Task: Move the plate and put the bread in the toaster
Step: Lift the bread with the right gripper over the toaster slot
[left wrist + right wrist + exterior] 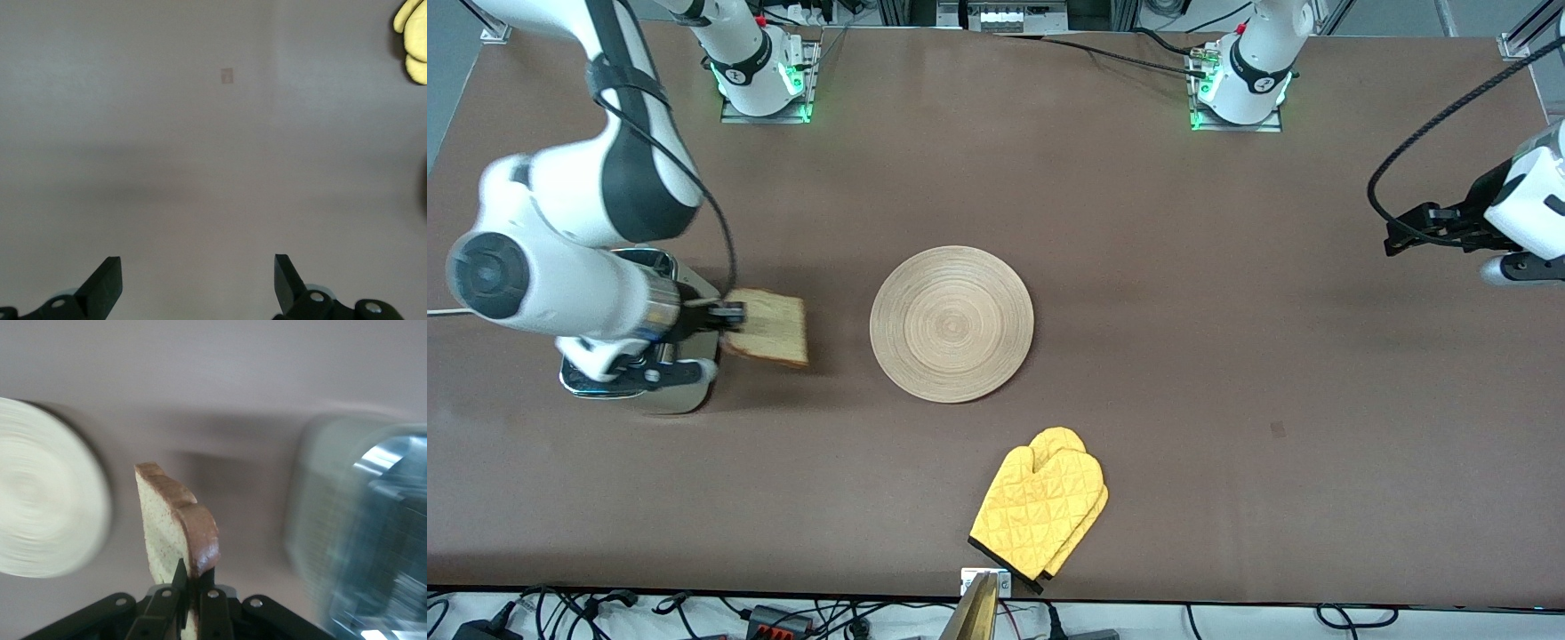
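Observation:
My right gripper (727, 314) is shut on the bread (772, 328), a tan slice with a brown crust, and holds it in the air beside the toaster (660, 267), between the toaster and the plate. In the right wrist view the bread (175, 527) stands edge-on between my fingers, with the chrome toaster (363, 527) on one side and the plate (47, 495) on the other. The round light-wood plate (951, 324) lies mid-table. The right arm hides most of the toaster. My left gripper (1400, 233) is open and empty, up at the left arm's end of the table.
A yellow oven mitt (1040, 511) lies near the table's front edge, nearer to the front camera than the plate; it also shows in the left wrist view (411, 41). A white cord runs off the table edge by the toaster.

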Robot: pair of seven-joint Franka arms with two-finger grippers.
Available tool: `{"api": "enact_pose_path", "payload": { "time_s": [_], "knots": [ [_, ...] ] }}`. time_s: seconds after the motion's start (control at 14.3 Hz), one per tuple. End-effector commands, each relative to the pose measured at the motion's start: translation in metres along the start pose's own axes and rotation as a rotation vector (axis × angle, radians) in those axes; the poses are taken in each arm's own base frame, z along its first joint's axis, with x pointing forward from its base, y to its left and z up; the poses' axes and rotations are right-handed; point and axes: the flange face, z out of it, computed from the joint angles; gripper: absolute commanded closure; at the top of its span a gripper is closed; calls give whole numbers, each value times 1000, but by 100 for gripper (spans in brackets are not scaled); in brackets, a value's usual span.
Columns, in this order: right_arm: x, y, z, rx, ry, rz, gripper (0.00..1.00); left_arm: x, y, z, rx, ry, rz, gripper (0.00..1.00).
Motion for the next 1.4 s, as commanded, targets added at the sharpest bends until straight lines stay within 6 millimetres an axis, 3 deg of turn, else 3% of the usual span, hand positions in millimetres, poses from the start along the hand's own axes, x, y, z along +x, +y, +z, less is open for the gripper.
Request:
{"api": "enact_pose_path", "payload": {
  "time_s": [0.0, 0.14, 0.35, 0.49, 0.84, 1.33],
  "knots": [
    [-30, 54, -33, -106, -66, 83, 100, 1, 1, -3, -31, 39, -1, 0],
    [-40, 73, -54, -218, -93, 133, 100, 0, -4, 1, -33, 30, -3, 0],
    [-28, 87, -36, -387, -121, 152, 100, -3, -2, -3, -38, 35, 6, 0],
    [-16, 88, -21, -408, -123, 145, 100, -4, -5, -1, -38, 28, 0, 0],
    [-2, 84, -7, -420, -97, 124, 100, -5, -4, -3, -37, 25, -1, 0],
    [7, 84, -4, -438, -52, 110, 100, -8, 0, -6, -20, 25, 10, 0]
  ]
}}
